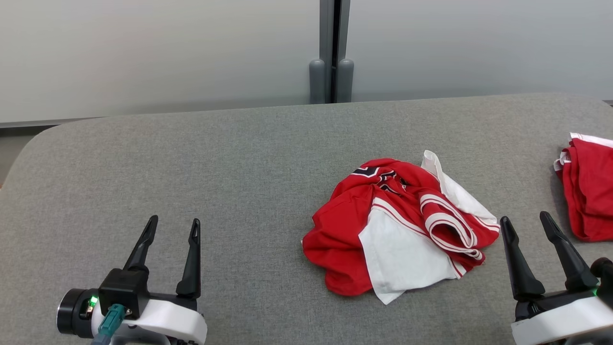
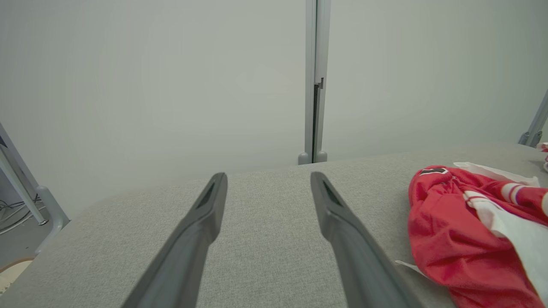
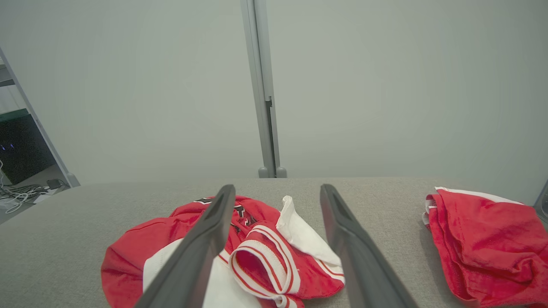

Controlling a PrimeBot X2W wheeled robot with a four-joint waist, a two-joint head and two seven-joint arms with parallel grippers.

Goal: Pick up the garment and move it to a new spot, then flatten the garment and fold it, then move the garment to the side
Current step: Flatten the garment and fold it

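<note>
Jersey of crumpled red-and-white fabric (image 1: 397,225) sits heaped right of centre on the grey felt-covered table (image 1: 239,167); my left gripper (image 1: 174,220) and right gripper (image 1: 525,217) both gape empty; if I pinch one loose layer, it could drag bunched toward the folded red cloth (image 1: 591,191).

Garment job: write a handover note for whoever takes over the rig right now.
Left pincer: open, empty, over bare table.
Right pincer: open, empty, toward the right side.
Garment: crumpled, mid-table, not gripped.
Red pile: at the right edge.
Done: nothing that shows.
Left: pick up, move, flatten, fold, set aside.
</note>
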